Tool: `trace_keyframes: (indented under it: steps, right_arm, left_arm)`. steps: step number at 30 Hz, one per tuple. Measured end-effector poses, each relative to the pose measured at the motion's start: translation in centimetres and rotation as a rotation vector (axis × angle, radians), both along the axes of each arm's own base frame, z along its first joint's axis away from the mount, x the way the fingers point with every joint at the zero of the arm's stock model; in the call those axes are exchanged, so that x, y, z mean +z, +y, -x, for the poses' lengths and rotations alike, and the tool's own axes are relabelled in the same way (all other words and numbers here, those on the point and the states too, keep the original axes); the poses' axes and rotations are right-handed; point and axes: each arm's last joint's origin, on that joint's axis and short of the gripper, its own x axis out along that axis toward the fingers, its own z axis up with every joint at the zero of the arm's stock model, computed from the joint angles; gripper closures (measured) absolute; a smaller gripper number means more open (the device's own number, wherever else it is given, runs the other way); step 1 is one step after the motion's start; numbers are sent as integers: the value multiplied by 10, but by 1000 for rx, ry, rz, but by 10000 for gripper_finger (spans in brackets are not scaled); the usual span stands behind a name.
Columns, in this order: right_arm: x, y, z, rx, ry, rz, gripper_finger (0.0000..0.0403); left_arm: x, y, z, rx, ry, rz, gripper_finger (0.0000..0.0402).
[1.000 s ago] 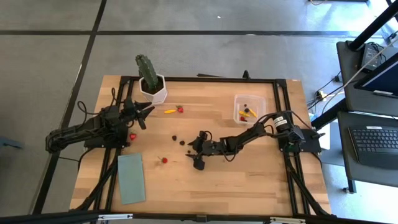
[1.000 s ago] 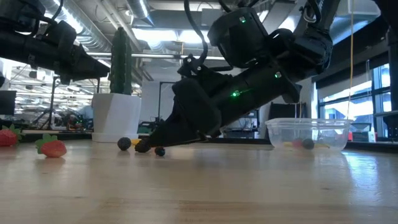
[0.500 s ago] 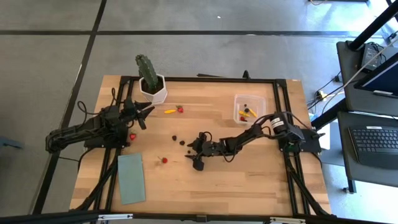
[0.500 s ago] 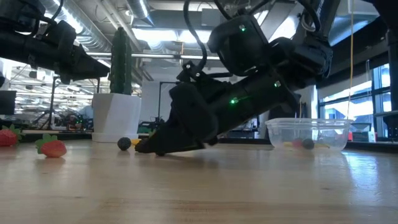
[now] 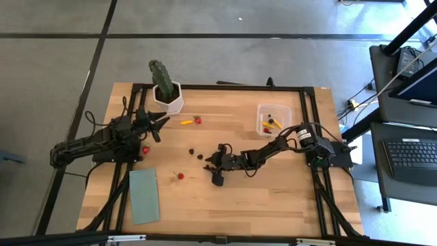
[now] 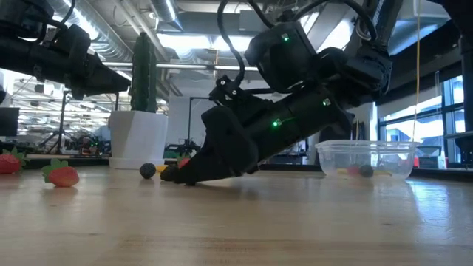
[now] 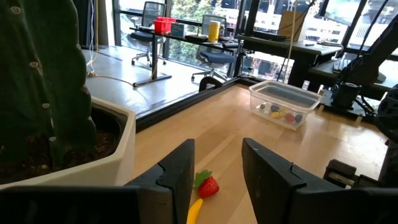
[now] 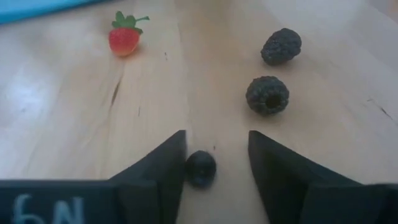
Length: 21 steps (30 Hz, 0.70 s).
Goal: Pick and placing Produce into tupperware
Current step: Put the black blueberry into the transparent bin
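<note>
Wooden bench [image 5: 273,184] boards fill our view, with the right pincer [image 8: 211,163] low at mid-bench, fingers apart, a small dark berry [image 8: 201,168] lying directly between them. We judge closing comes next. Two blackberries [image 8: 267,94] sit just beyond. Our tupperware [image 5: 274,117] stands well behind, toward the right arm's base. Our left pincer [image 7: 214,171] waits open near the cactus pot [image 5: 168,98].
</note>
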Motion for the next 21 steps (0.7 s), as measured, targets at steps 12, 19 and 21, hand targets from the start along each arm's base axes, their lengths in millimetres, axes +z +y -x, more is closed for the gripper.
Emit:
trace_keyframes:
  steps: [12,19,21]
  right_arm:
    - [-3,-1,3,-39,56,2,343]
    - [24,-5,5,-14,43,-48,350]
    - [42,-8,5,-22,22,-54,351]
  left_arm:
    - [0,0,0,0,0,-1,276]
    - [0,0,0,0,0,-1,276]
    - [0,0,0,0,1,-1,276]
